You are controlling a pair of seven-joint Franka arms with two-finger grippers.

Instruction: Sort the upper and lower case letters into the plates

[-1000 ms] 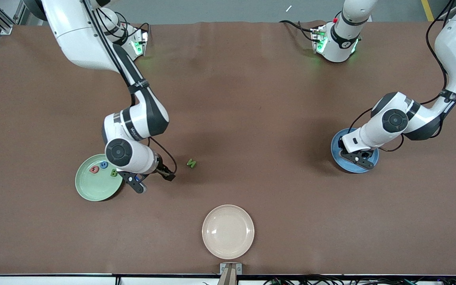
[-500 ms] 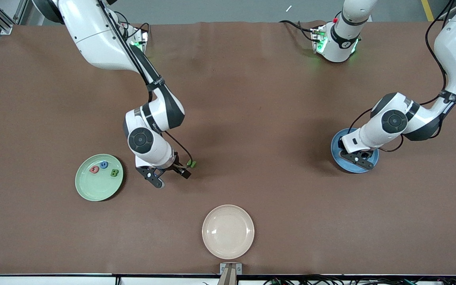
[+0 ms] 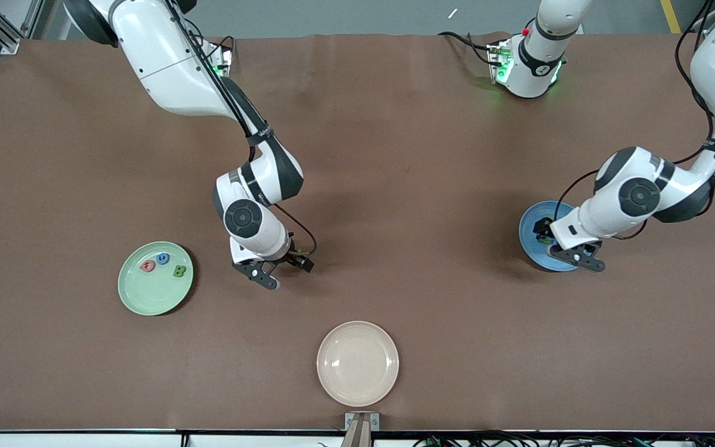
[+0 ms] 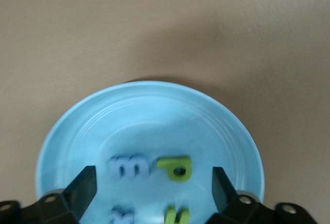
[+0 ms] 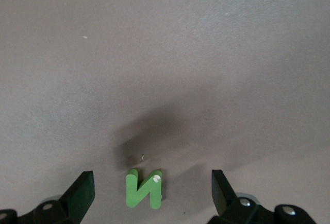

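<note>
Evidently, a letter has just been released into the sky blue plate (image 3: 534,231) by the left gripper (image 4: 151,187), now spread above it, while the right gripper (image 5: 151,190), spread too, has been carried over the green N (image 5: 145,188).

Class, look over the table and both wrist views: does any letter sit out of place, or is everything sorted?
One stands out: a green N lies on the bare table, in no plate, under the open right gripper. The other letters in view sit in the mint plate or the blue plate, where the left gripper hangs open.
</note>
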